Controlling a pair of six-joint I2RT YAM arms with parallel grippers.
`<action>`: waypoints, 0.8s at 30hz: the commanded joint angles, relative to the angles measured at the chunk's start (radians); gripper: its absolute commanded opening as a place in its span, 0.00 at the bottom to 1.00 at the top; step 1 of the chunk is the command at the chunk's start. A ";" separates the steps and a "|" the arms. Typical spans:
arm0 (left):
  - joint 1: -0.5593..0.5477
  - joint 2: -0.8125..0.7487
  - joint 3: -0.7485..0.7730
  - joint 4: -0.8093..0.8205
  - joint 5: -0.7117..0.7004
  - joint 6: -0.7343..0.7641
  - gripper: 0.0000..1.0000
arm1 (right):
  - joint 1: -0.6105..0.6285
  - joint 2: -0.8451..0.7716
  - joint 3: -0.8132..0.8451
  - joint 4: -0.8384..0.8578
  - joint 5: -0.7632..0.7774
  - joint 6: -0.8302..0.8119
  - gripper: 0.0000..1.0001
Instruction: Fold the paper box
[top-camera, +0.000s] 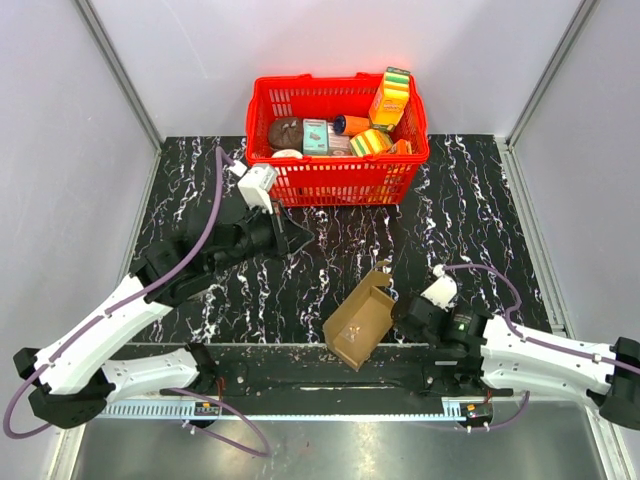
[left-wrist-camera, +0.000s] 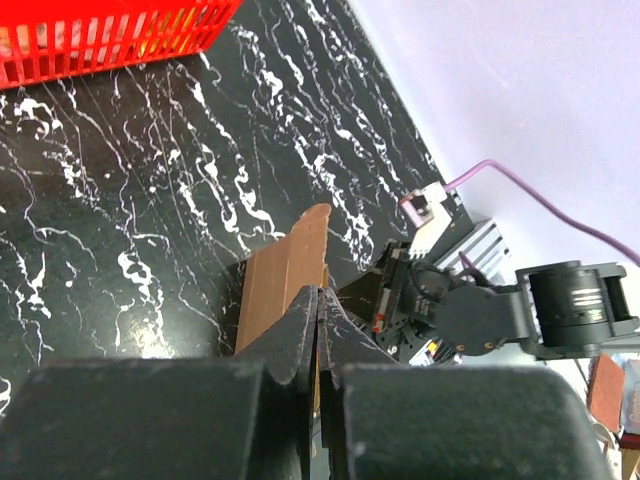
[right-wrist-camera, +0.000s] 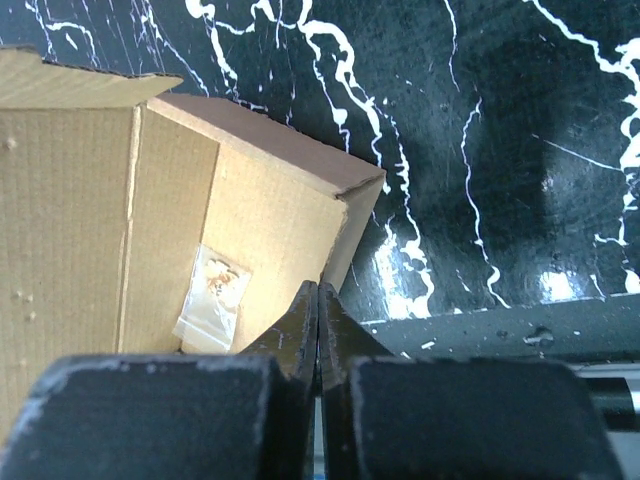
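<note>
The paper box (top-camera: 360, 322) is brown cardboard, partly formed into an open tray with a flap up at its far end, and lies near the table's front edge. It also shows in the left wrist view (left-wrist-camera: 283, 280) and the right wrist view (right-wrist-camera: 150, 220). A small clear bag (right-wrist-camera: 212, 297) sticks to its inner wall. My right gripper (top-camera: 400, 308) is shut, with its tips (right-wrist-camera: 318, 292) at the box's right wall; no cardboard shows between them. My left gripper (top-camera: 297, 240) is shut and empty, up and left of the box, and its tips (left-wrist-camera: 320, 298) point toward it.
A red plastic basket (top-camera: 338, 178) with several colourful packages stands at the back of the black marbled table (top-camera: 470, 220). The white camera housing on my left wrist shows by its left front corner. Grey walls close in the sides, and a metal rail (top-camera: 320, 405) runs along the front.
</note>
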 joint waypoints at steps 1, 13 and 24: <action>0.008 -0.013 -0.043 0.042 0.030 -0.003 0.00 | 0.035 -0.080 0.027 -0.079 0.011 0.018 0.00; 0.009 -0.068 -0.134 0.071 0.024 -0.033 0.00 | 0.035 -0.085 0.213 -0.314 -0.103 -0.051 0.00; 0.009 -0.094 -0.171 0.068 0.013 -0.045 0.00 | 0.035 -0.094 0.162 -0.329 -0.393 -0.146 0.00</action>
